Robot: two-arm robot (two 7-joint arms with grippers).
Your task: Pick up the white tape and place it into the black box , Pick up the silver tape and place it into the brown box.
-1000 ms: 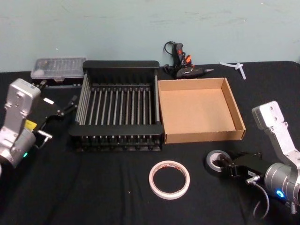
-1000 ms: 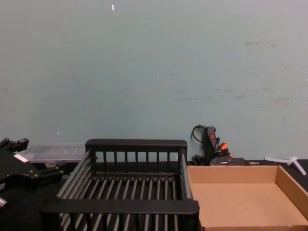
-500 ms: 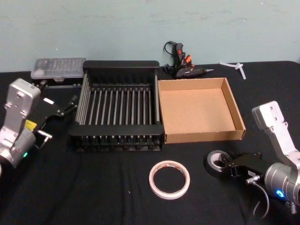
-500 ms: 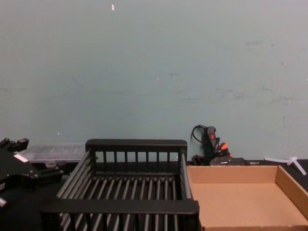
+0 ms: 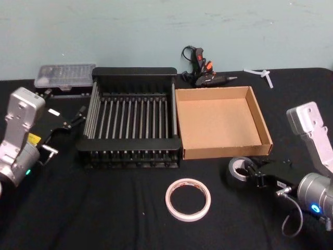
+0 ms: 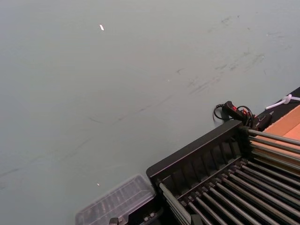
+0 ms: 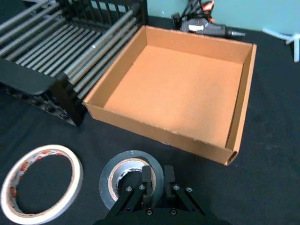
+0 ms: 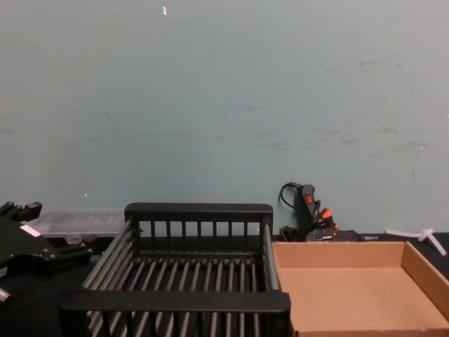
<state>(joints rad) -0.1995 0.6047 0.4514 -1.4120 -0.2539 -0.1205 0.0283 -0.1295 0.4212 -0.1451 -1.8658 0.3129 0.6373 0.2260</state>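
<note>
The silver tape [image 5: 238, 169] hangs tilted just above the table, in front of the brown box [image 5: 218, 122]. My right gripper [image 5: 253, 173] is shut on its wall. In the right wrist view one finger sits inside the silver tape [image 7: 123, 174] hole and one outside, with the right gripper [image 7: 157, 176] pinching the rim. The white tape [image 5: 188, 199] lies flat on the black cloth, left of the grey roll, and the white tape [image 7: 40, 183] appears beside it. The black box [image 5: 134, 73] stands left of the brown box [image 7: 183, 89]. My left gripper [image 5: 73, 121] is parked left of the crate.
A glue gun [image 5: 200, 70], a clear plastic case [image 5: 65, 75] and a white plastic piece [image 5: 263, 74] lie along the table's back edge. The black box [image 8: 200, 209] and brown box [image 8: 351, 288] stand side by side before the teal wall.
The right gripper has lifted the silver tape off the cloth and carried it a little toward the brown box, tilting it. The left arm has not moved.
</note>
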